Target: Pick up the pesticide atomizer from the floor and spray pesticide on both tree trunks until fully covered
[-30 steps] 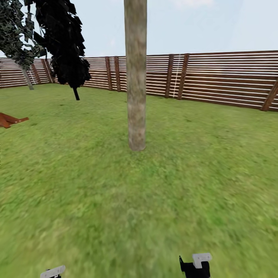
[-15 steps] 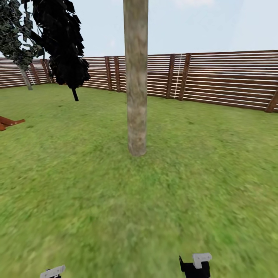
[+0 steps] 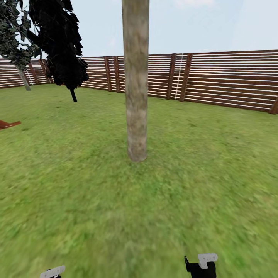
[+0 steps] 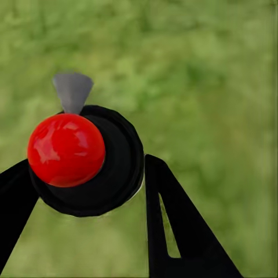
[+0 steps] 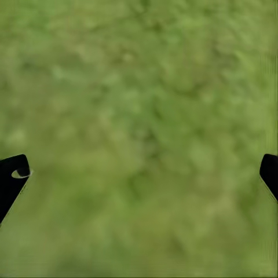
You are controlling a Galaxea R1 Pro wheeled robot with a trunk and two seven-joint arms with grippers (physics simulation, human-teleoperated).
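A thick mottled grey-brown tree trunk (image 3: 136, 77) is seen standing upright on the green lawn (image 3: 116, 200), straight ahead in the head view, its crown cut off by the frame. Behind it the reddish-brown slat fence (image 3: 231, 79) is seen ringing the garden. A dark narrow tree (image 3: 58, 42) is placed far off to the left near the fence, with a second greyish one (image 3: 13, 34) at the far left edge. A reddish-brown object (image 3: 7, 124) lies on the grass at the left edge; what it is cannot be told. In the left wrist view the pesticide atomizer (image 4: 87, 159), black with a red round cap and a grey nozzle, is held pinched between the black fingers of the left gripper (image 4: 87, 191) over blurred grass. The right gripper (image 5: 139, 174) is spread wide with nothing between its fingertips (image 5: 13, 174), grass below.
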